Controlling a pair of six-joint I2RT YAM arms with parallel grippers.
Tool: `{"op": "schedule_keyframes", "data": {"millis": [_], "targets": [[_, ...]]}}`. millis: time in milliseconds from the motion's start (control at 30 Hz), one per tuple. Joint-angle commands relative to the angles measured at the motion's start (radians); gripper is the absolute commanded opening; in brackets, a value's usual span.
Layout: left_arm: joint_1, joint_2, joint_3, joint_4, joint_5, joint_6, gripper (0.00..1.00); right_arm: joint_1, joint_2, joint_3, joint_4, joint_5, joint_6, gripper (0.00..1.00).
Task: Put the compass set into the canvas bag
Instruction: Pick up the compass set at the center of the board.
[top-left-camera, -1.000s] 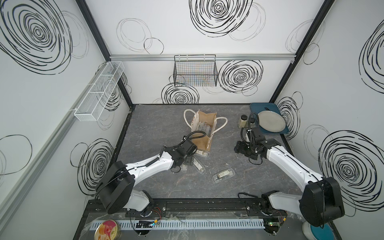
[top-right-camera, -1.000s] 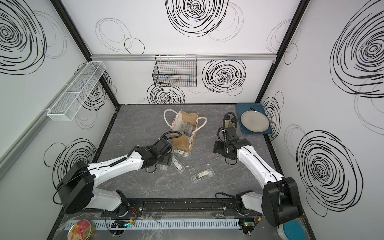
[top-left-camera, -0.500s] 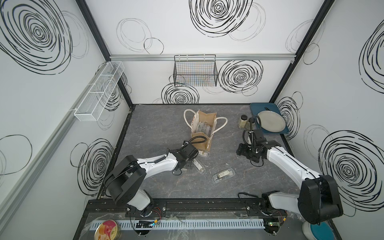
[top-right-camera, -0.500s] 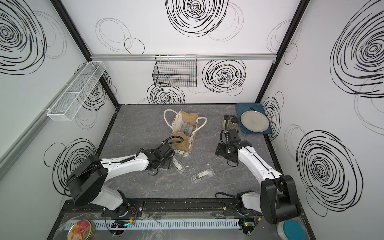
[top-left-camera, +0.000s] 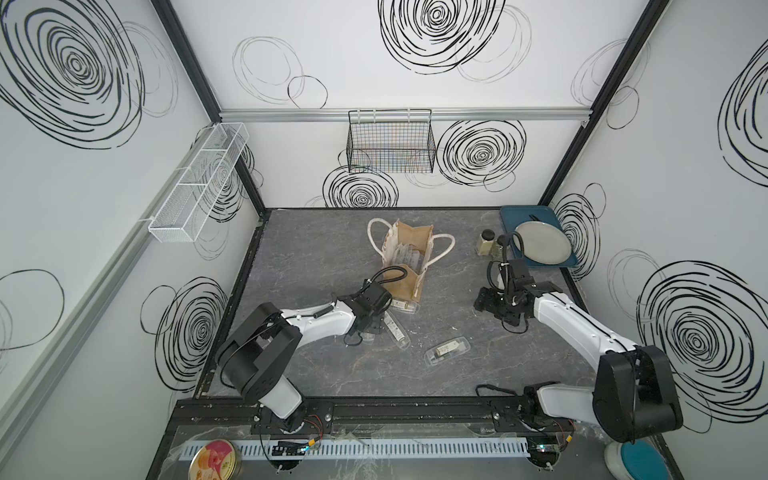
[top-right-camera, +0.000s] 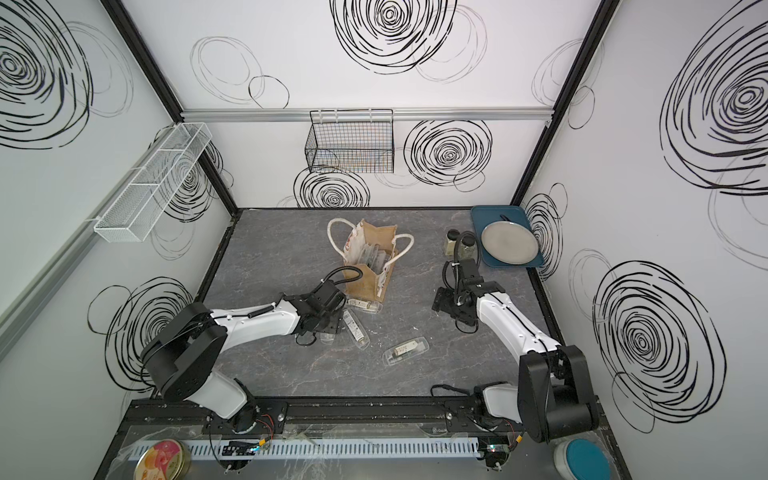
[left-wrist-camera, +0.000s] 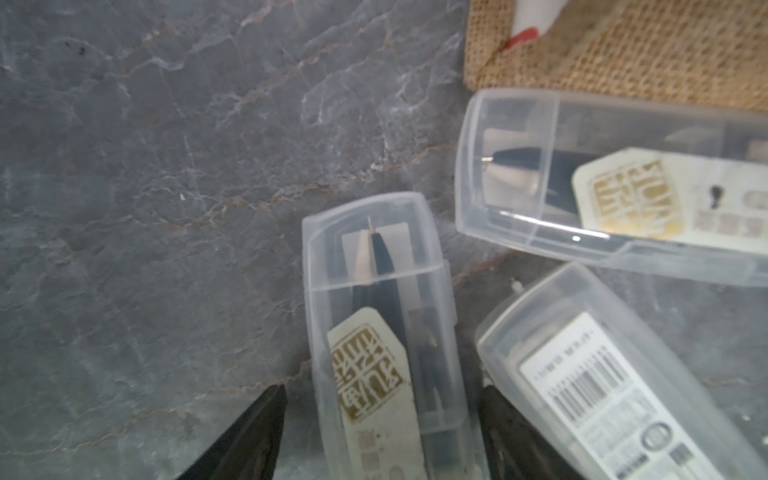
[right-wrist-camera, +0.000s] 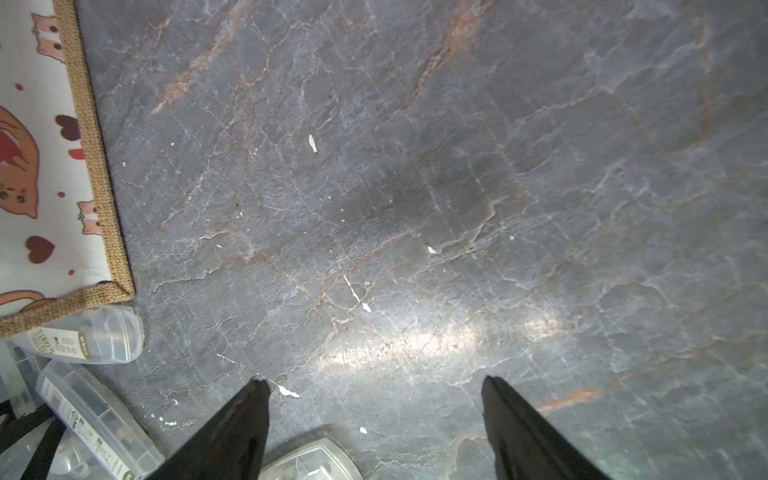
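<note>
Straddling a compass set (left-wrist-camera: 374, 291) with my left gripper (left-wrist-camera: 383, 388), jaws open, just off both sides, bag (left-wrist-camera: 623, 54) just ahead; right gripper (right-wrist-camera: 374, 382) wide open, empty, above worktop (right-wrist-camera: 415, 208).

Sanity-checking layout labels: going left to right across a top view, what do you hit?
white mesh shelf → canvas bag → spice jars → blue tray

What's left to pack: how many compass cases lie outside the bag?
4 cases: one straddled by the left hand, one barcode-up beside it, one against the canvas bag, one alone, front-centre.
</note>
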Motion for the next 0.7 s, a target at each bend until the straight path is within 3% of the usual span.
{"op": "schedule_keyframes", "data": {"millis": [0, 300, 500, 667], "targets": [[0.02, 0.04, 0.001, 0.0, 0.032, 0.025, 0.73, -0.004, 0.001, -0.006, 0.007, -0.004, -0.001, 0.84], [0.031, 0.048, 0.019, 0.004, 0.052, 0.039, 0.51, -0.004, -0.031, -0.002, -0.011, 0.003, 0.016, 0.84], [0.025, -0.035, 0.016, -0.019, 0.036, 0.039, 0.47, -0.004, -0.054, -0.002, -0.024, 0.01, 0.026, 0.84], [0.025, -0.19, 0.011, -0.084, -0.005, 0.037, 0.46, -0.002, -0.063, 0.01, -0.04, 0.019, 0.026, 0.84]]}}
